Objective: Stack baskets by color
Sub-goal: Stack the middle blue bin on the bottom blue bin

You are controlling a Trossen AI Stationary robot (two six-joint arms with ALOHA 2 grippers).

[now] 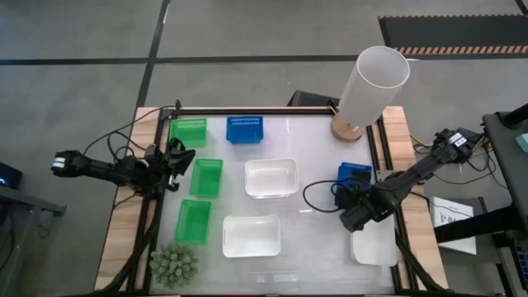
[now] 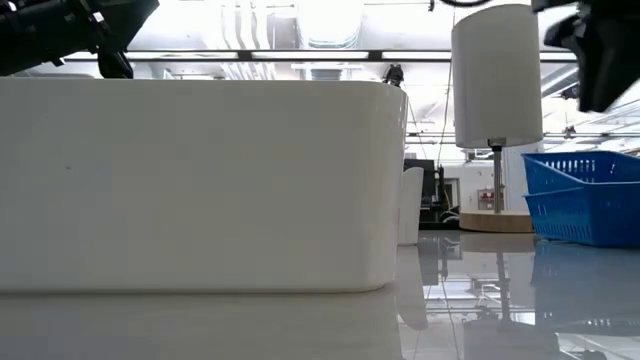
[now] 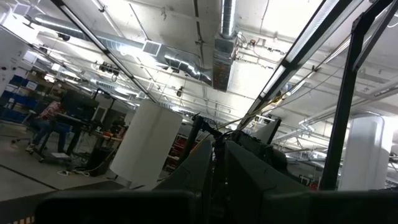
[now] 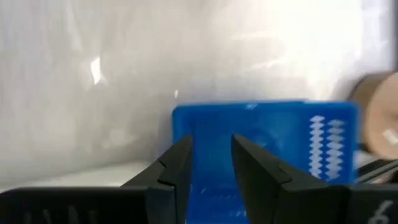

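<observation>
Right gripper, fingers a little apart, hangs over the blue baskets near the table's right edge; left gripper waits shut at the left edge.

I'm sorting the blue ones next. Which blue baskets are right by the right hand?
The two stacked blue baskets near the table's right side, just beside the right hand. The other blue basket sits at the far edge, beside a green one.

The glossy white worktop is carrying three green baskets, three blue baskets, three white baskets, a lamp's wooden base and a spiky plant.
</observation>
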